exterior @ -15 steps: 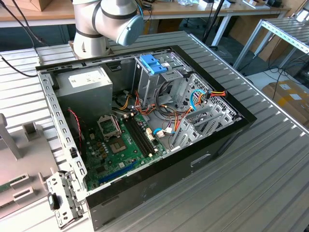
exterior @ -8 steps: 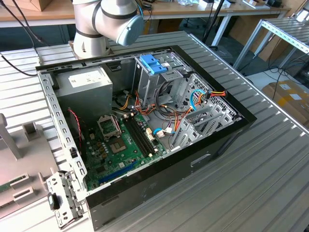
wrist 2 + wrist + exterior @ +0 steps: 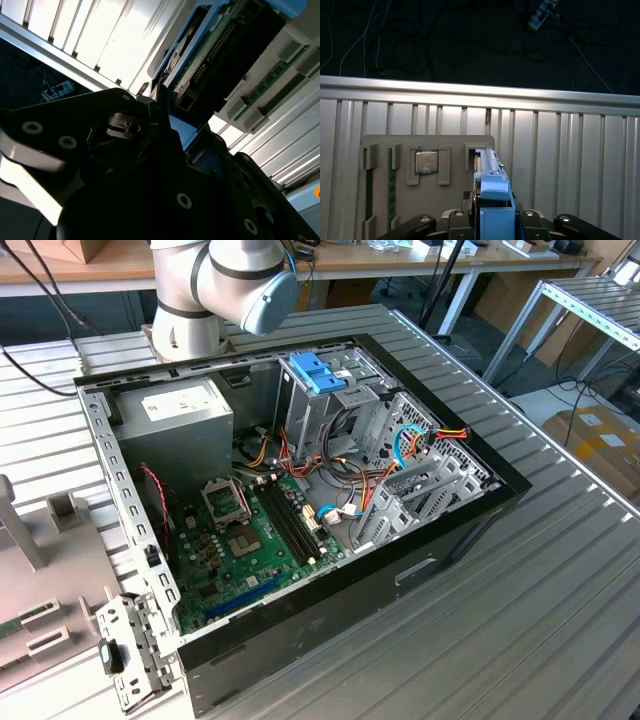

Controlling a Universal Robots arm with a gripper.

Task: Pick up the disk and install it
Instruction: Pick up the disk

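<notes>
Ribbed aluminium counter (image 3: 570, 150) carries a matte grey tray (image 3: 450, 142). The disk (image 3: 485, 159), a thin metal slab edged by a smooth blue rail (image 3: 495, 187), is held on edge above the tray's end slot. The end effector (image 3: 495, 212) straddles it and has it clamped. A tilted lift would likely have jammed the slab against the slot walls.

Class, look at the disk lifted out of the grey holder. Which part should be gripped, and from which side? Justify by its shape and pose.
Grip the disk across its two broad flat faces, near the edge carrying the blue rail, coming from the side away from the grey holder. It appears to have stood on edge in a slot there, leaving that end free.
</notes>
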